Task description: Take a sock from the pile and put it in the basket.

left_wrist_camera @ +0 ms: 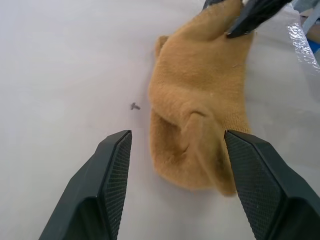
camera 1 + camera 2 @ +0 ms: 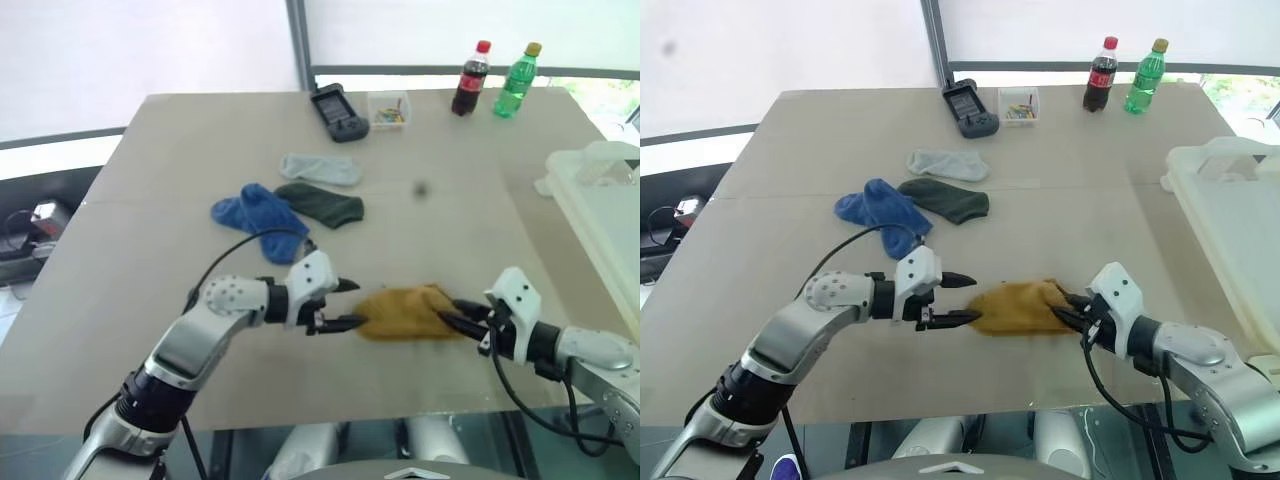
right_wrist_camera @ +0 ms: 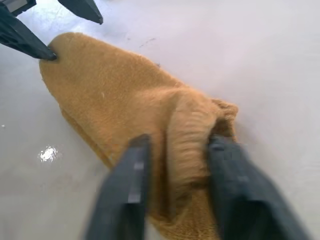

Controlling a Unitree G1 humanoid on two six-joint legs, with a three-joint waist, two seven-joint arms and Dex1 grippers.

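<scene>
- Working the mustard sock (image 2: pixel 405 312): it lies flat on the bench (image 2: pixel 450 230) close to my near edge, apart from the rest of the pile (image 2: pixel 290 205), where the blue, green and grey socks sit further up the bench.
- Right hand (image 3: pixel 175 165): its two fingers are closing on a raised fold at one end of the sock; I don't read that as a grip yet, and the fold looks thin.
- Left hand (image 1: pixel 175 150): fingers spread wide, holding nothing. One fingertip touches the sock's other end; the other fingertip stands off above it.
- Basket (image 2: pixel 600 200): the whitish bin at the far right edge of the bench, well apart from the sock.
- My judgement for this step: neither hold is secure yet, so I'd either close the left hand on its end or pull it clear before lifting.
- I'd lift straight up first, so the cloth doesn't drag on the bench, then swing right over the rim.
- Risk: the fold slipping out on the way across.
- Bottles (image 2: pixel 495 80), a small clear box and a dark handset at the far edge are out of the path.
</scene>
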